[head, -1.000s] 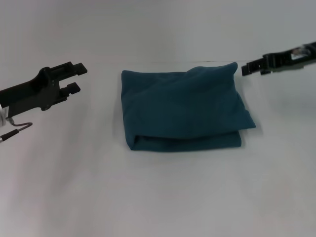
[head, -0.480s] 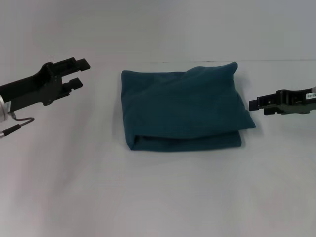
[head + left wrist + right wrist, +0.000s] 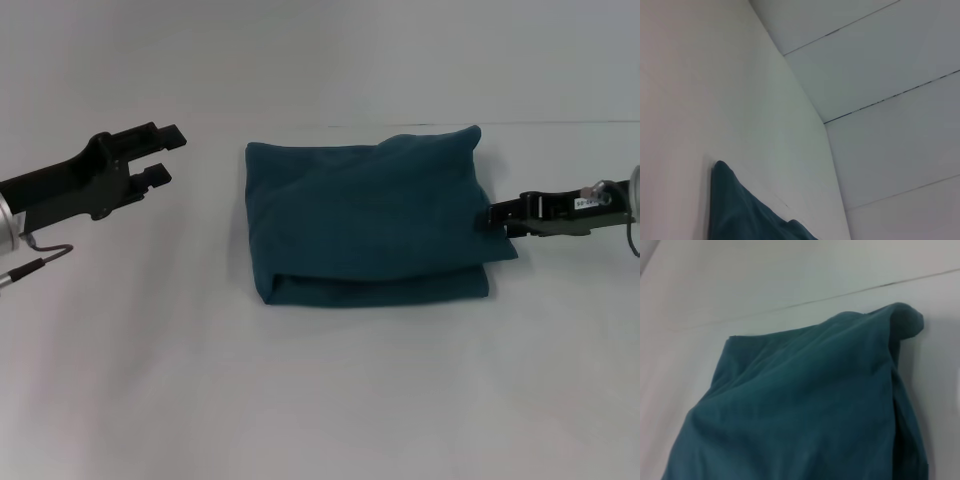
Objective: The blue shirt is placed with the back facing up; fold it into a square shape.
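The blue shirt (image 3: 365, 225) lies folded into a rough square on the white table (image 3: 320, 400), with its folded edge toward me and a puffed corner at the far right. My left gripper (image 3: 163, 155) hovers open and empty to the left of the shirt, apart from it. My right gripper (image 3: 494, 215) sits low at the shirt's right edge, its tip against the cloth. The right wrist view shows the shirt (image 3: 805, 405) close up, with its raised corner (image 3: 907, 320). The left wrist view shows only one shirt corner (image 3: 732, 210).
A seam line (image 3: 560, 123) runs across the table behind the shirt. A thin cable (image 3: 35, 258) hangs under my left arm. The white wall (image 3: 880, 75) rises behind the table.
My right gripper came down from the shirt's far right corner and moved inward to its right edge. The left gripper has barely shifted. The shirt lies as before.
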`<state>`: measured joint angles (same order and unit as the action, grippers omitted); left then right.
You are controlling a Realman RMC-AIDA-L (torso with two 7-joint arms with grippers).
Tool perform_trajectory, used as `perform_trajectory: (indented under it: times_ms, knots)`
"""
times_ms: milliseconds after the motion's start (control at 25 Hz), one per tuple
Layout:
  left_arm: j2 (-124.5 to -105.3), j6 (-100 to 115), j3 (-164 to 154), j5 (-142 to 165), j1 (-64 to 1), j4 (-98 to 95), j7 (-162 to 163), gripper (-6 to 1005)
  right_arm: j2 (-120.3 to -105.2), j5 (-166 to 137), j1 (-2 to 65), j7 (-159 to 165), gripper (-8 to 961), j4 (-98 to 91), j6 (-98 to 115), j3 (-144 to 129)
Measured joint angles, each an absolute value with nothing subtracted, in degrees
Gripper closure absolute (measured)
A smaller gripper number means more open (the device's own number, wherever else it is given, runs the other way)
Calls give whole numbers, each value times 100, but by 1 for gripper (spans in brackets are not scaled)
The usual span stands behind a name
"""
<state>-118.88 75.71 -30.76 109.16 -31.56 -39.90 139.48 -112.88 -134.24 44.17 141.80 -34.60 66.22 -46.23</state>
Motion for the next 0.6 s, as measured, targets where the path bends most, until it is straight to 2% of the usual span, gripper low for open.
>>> perform_trajectory:
  times_ms: [240, 600]
  knots:
    - [-11900, 7577, -3076, 10916, -3121, -3990, 13948, 323, -11338, -13451, 4565, 14168, 346, -3197, 6303, -4744]
    - [-11909, 7612, -3076, 10916, -3102, -3990, 13948, 324, -11345, -13448, 4565, 14283, 659, -3217, 6310, -4760]
